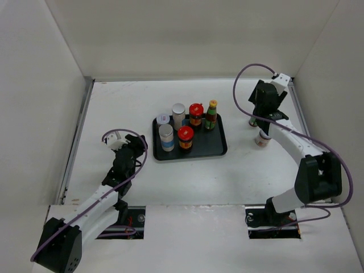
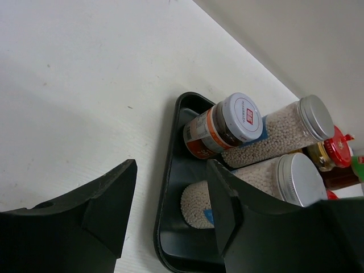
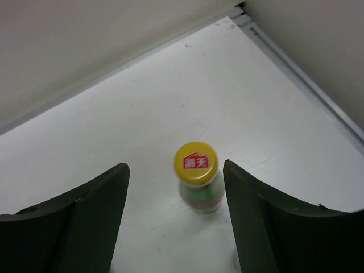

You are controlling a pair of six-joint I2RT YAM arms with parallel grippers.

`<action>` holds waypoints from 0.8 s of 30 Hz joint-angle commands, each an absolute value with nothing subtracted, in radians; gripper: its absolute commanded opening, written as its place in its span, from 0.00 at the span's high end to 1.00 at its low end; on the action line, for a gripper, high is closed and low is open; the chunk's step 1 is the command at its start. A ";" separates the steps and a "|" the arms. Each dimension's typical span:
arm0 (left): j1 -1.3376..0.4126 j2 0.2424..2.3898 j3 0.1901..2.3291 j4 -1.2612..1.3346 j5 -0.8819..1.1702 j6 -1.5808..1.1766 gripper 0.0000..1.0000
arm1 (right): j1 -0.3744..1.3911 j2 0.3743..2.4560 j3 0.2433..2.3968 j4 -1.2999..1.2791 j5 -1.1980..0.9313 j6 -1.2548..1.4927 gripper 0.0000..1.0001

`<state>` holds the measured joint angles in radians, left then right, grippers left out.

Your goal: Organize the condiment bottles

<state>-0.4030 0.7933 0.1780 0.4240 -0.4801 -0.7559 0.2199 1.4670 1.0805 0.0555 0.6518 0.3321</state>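
A black tray (image 1: 219, 149) holds two silver-capped shakers (image 1: 166, 137) (image 1: 178, 115), two red-lidded jars (image 1: 185, 138) (image 1: 196, 114), a pale-lidded jar (image 1: 163, 119) and a green yellow-capped bottle (image 1: 211, 115). My right gripper (image 1: 263, 111) is open over a second green yellow-capped bottle (image 3: 197, 170), which stands upright on the table between the fingers without touching them. My left gripper (image 1: 128, 149) is open and empty just left of the tray. Its view shows the tray's rim (image 2: 166, 187), the pale-lidded jar (image 2: 239, 119) and both shakers (image 2: 284, 128) (image 2: 296, 179).
A small pale container with a red band (image 1: 261, 140) stands on the table right of the tray, partly hidden by my right arm. White walls enclose the table on three sides; a metal rail (image 3: 307, 74) runs along the right edge, close to the right gripper.
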 commanded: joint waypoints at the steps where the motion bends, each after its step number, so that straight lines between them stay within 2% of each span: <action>1: -0.397 0.781 0.172 0.489 -0.451 -0.782 0.49 | 0.180 1.502 1.158 0.031 0.683 0.287 0.26; 5: -0.403 0.799 0.172 0.503 -0.457 -0.782 0.48 | 0.156 1.516 1.167 0.028 0.657 0.291 0.26; 12: -0.401 0.801 0.169 0.514 -0.457 -0.779 0.47 | 0.127 1.552 1.180 0.014 0.594 0.302 0.36; 17: -0.398 0.802 0.167 0.514 -0.459 -0.782 0.44 | 0.131 1.583 1.189 0.006 0.546 0.318 0.37; 24: -0.401 0.828 0.167 0.532 -0.456 -0.782 0.42 | 0.131 1.592 1.192 0.026 0.563 0.304 0.63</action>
